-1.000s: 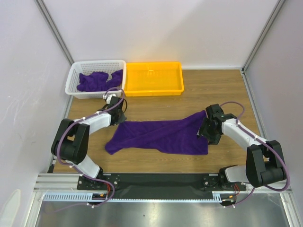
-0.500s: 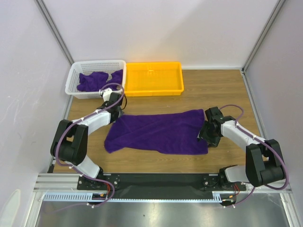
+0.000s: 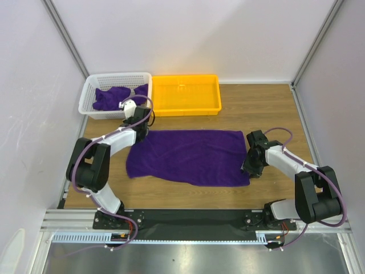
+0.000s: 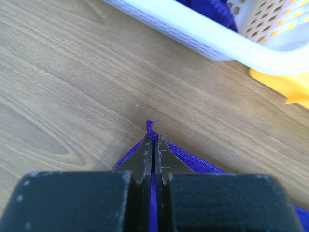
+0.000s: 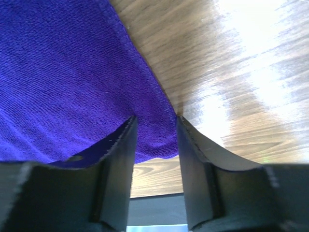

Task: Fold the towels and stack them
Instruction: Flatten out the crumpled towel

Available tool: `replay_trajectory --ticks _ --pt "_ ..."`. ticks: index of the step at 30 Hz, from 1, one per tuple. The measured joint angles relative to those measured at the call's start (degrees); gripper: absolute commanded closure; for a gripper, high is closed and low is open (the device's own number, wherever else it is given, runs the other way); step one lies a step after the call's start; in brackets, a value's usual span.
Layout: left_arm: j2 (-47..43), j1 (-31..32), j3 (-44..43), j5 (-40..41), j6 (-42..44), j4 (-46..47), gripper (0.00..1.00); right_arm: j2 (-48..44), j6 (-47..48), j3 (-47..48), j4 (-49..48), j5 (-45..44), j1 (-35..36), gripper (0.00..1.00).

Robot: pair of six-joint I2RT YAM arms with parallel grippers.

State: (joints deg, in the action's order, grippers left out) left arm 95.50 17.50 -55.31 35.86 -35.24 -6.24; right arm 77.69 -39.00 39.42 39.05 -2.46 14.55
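Bright, even light; strong glare on the table (image 5: 256, 43).

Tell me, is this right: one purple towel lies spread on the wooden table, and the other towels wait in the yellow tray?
Not quite. The other towels wait in the white basket, not the yellow tray, as the top external view shows. One purple towel does lie spread on the wooden table.

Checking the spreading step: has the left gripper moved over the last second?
Yes. The left gripper, shut on a corner of the towel, has moved toward the white basket.
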Motion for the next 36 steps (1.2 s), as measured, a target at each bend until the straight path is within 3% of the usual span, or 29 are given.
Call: replay_trajectory --ticks 3,5,9,10,15,26,31,36 --pt "1.68 0.0 -0.9 0.59 0.28 -0.15 0.95 -0.02 -0.02 -0.04 0.31 -0.59 0.0 0.59" --pt "2.27 0.0 -1.68 0.55 0.57 -0.42 0.84 -0.04 -0.02 -0.04 0.61 -1.18 0.0 0.6" --pt "2.1 -0.02 -2.51 -1.44 1.44 -0.76 0.48 -0.04 -0.02 -0.02 1.2 -1.84 -0.04 0.62" --pt "1.77 -0.02 -2.51 -2.32 1.7 -1.14 0.32 -0.04 -0.02 0.02 1.38 -1.92 -0.07 0.62" --pt "-3.67 -0.04 -2.49 -7.21 2.27 -5.42 0.14 -0.04 0.0 0.15 2.32 -2.69 -0.15 0.66" --pt "-26.23 0.02 7.39 -14.75 1.51 -14.91 0.14 -0.02 0.02 0.35 2.4 -3.26 -2.64 0.67" --pt "-28.11 1.97 13.97 -18.12 -3.41 -19.37 0.16 2.27 1.29 3.13 0.22 -3.63 -6.67 0.66" --pt "-29.4 7.48 15.74 -18.25 -9.88 -22.14 0.16 10.88 3.69 9.49 -4.28 -3.72 -10.82 0.69"
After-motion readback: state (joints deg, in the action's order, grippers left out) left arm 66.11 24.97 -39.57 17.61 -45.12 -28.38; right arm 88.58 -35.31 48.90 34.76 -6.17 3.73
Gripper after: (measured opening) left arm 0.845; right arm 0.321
